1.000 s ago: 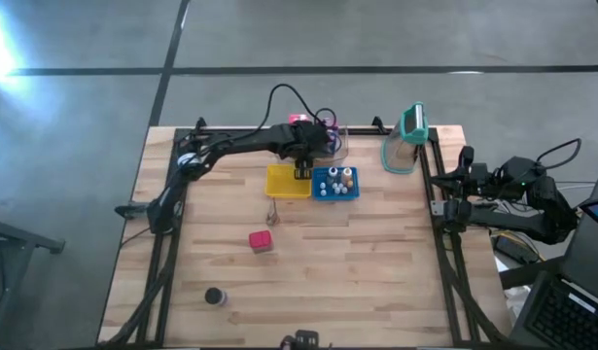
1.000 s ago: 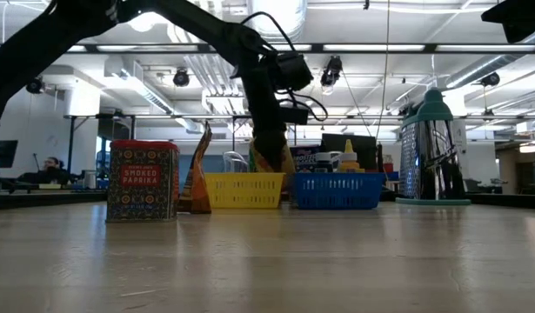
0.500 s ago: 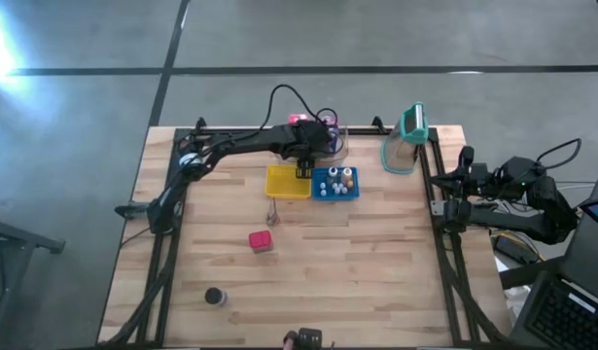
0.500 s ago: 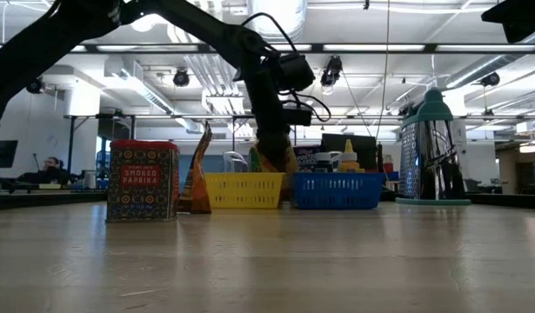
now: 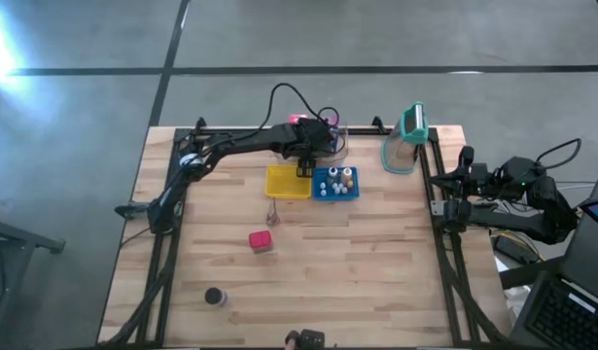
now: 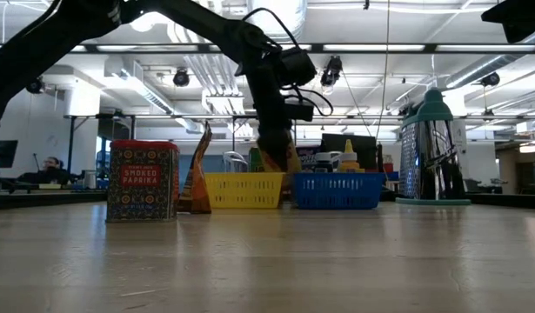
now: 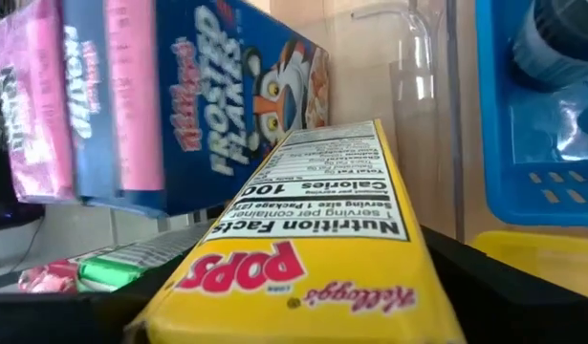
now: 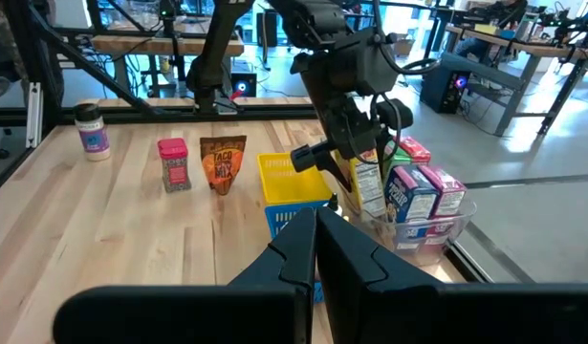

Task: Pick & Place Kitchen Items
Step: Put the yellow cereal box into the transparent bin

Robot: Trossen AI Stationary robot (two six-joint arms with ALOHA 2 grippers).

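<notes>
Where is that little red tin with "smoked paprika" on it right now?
The small red smoked paprika tin stands alone on the wooden table, left of centre in the high view, nearer the front than the flat yellow square basket and the brown taco-mix packet.

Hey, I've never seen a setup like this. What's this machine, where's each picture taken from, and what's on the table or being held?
It's a robot: two dark arms at a wooden table. One picture looks down from above, one level along the tabletop, one from each wrist. The left gripper is at a clear bin of small cereal cartons, a yellow Pops carton right at it; whether it's gripped I cannot tell. The right gripper waits shut at the right edge. Also there: a yellow basket, a blue basket, a red paprika tin and a teal-lidded jug.
</notes>
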